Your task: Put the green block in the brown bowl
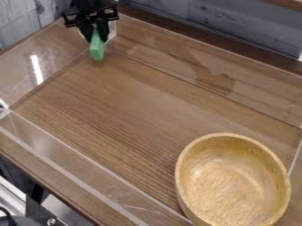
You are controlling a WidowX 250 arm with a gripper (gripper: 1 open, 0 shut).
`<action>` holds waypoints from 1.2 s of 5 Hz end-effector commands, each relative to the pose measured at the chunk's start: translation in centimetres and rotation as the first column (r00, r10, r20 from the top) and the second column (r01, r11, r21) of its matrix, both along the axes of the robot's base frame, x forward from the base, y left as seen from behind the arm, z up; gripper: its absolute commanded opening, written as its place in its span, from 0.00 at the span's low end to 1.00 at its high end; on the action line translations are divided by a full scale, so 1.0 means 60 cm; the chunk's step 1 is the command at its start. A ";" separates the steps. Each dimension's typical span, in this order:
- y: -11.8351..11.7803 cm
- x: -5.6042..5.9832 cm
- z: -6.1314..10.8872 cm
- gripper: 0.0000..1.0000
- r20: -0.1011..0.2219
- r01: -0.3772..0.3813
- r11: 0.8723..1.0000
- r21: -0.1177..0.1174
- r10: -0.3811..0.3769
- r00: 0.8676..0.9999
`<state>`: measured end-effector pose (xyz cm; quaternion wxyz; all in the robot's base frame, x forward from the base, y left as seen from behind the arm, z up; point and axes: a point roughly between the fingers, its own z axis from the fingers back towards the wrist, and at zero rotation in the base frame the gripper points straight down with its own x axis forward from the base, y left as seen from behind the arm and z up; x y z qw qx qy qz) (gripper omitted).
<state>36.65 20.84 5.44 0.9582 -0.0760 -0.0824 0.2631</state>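
Note:
The green block [95, 47] hangs upright at the back left of the table, its top end pinched in my black gripper [94, 32], which is shut on it. Its lower end is just above or near the wooden tabletop; I cannot tell whether it touches. The brown bowl [232, 181] sits at the front right corner, wide and shallow, with nothing inside. The gripper is far from the bowl, diagonally across the table.
A clear plastic wall [71, 172] rims the wooden table [141, 106] on all sides. A grey plank wall [236, 26] stands behind the table.

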 end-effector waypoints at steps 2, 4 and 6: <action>0.012 0.008 0.092 0.00 0.127 -0.073 0.996 0.054 0.065 0.990; -0.028 -0.009 0.117 0.00 0.133 -0.062 0.998 0.033 0.057 0.990; -0.131 -0.031 0.155 0.00 0.136 0.025 1.000 0.006 -0.025 0.990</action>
